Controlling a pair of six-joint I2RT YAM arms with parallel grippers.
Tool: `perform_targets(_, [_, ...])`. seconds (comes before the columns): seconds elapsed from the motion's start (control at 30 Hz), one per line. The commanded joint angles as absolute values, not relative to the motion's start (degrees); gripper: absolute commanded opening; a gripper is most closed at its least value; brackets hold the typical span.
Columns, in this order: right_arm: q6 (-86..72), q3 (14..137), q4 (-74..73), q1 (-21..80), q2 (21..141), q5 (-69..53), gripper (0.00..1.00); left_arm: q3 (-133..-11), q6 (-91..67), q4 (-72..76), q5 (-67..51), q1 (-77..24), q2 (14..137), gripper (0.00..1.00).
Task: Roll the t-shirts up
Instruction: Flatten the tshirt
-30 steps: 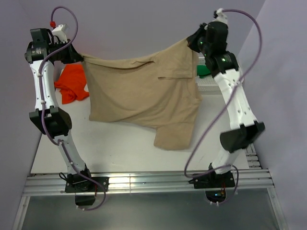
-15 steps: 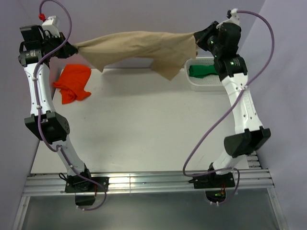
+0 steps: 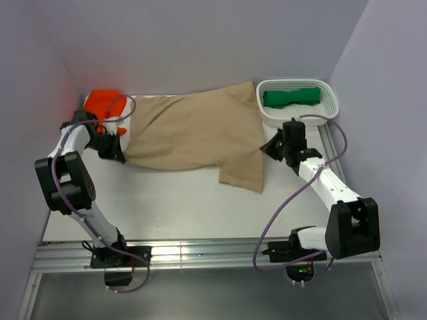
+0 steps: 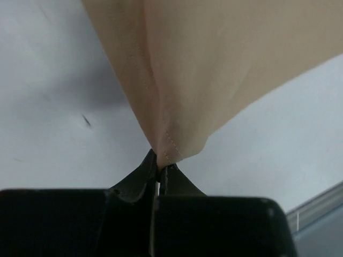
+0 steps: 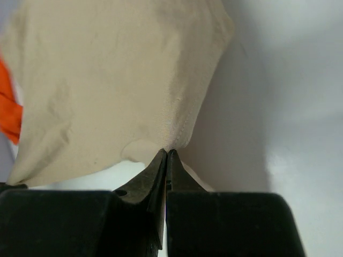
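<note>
Lowered from mid-air, the tan t-shirt (image 3: 190,130) lies spread beside the basket (image 3: 331,100), left gripper (image 4: 159,167) and right gripper (image 5: 166,156) each clamped on a corner (cloth wrinkled); dragging further could bunch it.

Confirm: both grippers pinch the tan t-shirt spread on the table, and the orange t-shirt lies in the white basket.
One error: the top external view shows the green t-shirt in the white basket; the orange t-shirt lies at the far left of the table. The left gripper and right gripper do pinch the spread tan t-shirt.
</note>
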State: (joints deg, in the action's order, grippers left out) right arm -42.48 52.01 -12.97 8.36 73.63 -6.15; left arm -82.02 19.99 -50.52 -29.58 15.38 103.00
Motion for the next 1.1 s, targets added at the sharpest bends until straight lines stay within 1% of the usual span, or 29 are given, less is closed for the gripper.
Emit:
perform_targets(0.0, [-44.6,45.6,-8.2,8.7,69.3,-7.5,0.00,-74.0,27.3,-49.7,-27.2,15.6,96.7,0.00])
perform_targets(0.03, [-44.6,44.4,-8.3,9.7,70.4,-6.7,0.00,-71.1,27.8,-48.4,-26.5,15.6,96.8,0.00])
perform_targets(0.23, [-44.5,41.0,-8.9,12.7,75.0,-3.0,0.00,-66.1,27.8,-46.6,-25.8,15.6,99.8,0.01])
perform_targets(0.37, [-43.8,41.9,-9.9,13.6,77.3,-0.1,0.00,-65.3,27.6,-45.9,-25.6,15.6,99.8,0.08])
perform_targets(0.4, [-43.6,42.4,-11.4,13.7,78.0,2.0,0.01,-65.4,27.6,-46.1,-25.3,15.7,99.6,0.15])
perform_targets(0.47, [-43.2,43.0,-12.8,13.7,78.0,3.6,0.06,-64.8,27.9,-46.1,-24.7,15.7,98.2,0.22])
perform_targets(0.5, [-43.3,43.2,-13.8,13.7,77.2,5.0,0.16,-64.5,27.8,-45.6,-23.7,15.8,97.5,0.32])
perform_targets(0.53, [-43.1,43.0,-14.2,13.7,76.6,5.6,0.23,-64.3,27.8,-45.3,-23.1,16.0,96.7,0.37])
perform_targets(0.57, [-42.9,43.0,-15.4,13.7,76.0,6.2,0.34,-63.6,27.7,-45.0,-22.6,16.3,95.2,0.41])
perform_targets(0.6, [-42.9,43.0,-15.9,13.7,75.6,6.8,0.40,-63.5,27.7,-44.8,-22.2,16.6,94.6,0.50])
perform_targets(0.63, [-42.7,42.9,-16.3,13.7,74.3,7.5,0.44,-63.0,27.5,-44.7,-21.4,17.0,93.4,0.53])
perform_targets(0.67, [-42.7,42.5,-16.8,13.7,73.7,7.7,0.51,-62.8,27.5,-44.7,-20.9,17.8,92.6,0.55])
perform_targets(0.7, [-42.6,42.3,-17.7,13.7,72.7,8.3,0.54,-62.5,27.3,-44.7,-20.6,18.1,92.0,0.58])
perform_targets(0.77, [-42.9,41.1,-18.5,13.6,69.8,9.1,0.59,-62.0,27.4,-45.3,-20.2,19.4,90.4,0.60])
perform_targets(0.9, [-43.7,38.2,-19.4,13.6,64.2,9.3,0.62,-60.5,28.0,-46.4,-20.7,21.3,87.5,0.61])
perform_targets(1.07, [-44.6,32.8,-16.9,13.6,60.4,4.8,0.61,-57.9,29.5,-46.9,-23.4,21.2,86.7,0.63])
